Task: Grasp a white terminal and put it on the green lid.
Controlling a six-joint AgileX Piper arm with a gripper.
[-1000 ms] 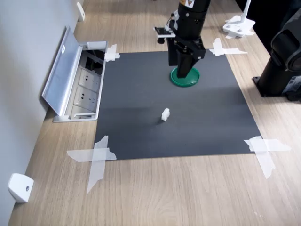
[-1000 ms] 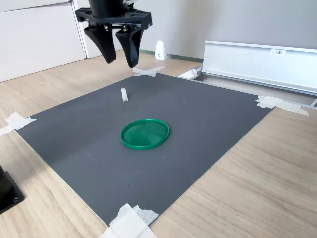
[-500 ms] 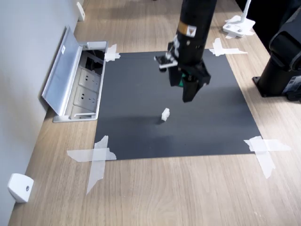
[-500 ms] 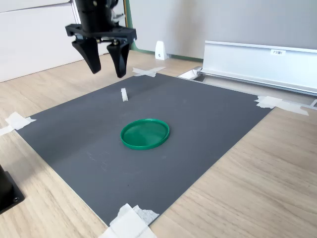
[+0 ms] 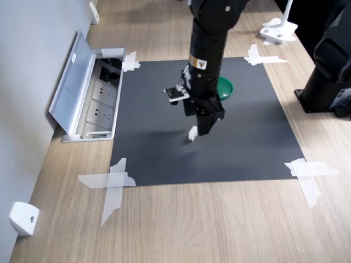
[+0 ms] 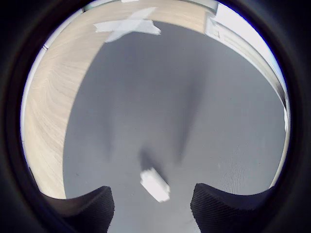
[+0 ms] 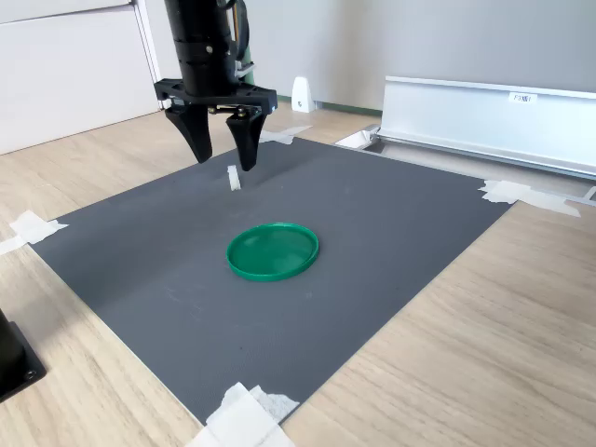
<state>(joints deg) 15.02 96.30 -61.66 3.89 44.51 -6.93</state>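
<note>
Wood desk under my taped dark mat (image 5: 153, 131). Since a second ago my gripper (image 7: 223, 158) came down, now hanging spread over the white terminal (image 5: 192, 133) mid-mat.

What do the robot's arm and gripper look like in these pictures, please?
The arm is matte black and tubular, with a small yellow-and-white label on its lower segment. A small white-and-black block sticks out beside the wrist. The gripper is black, with two tapering, pointed fingers under a wider crossbar.
</note>
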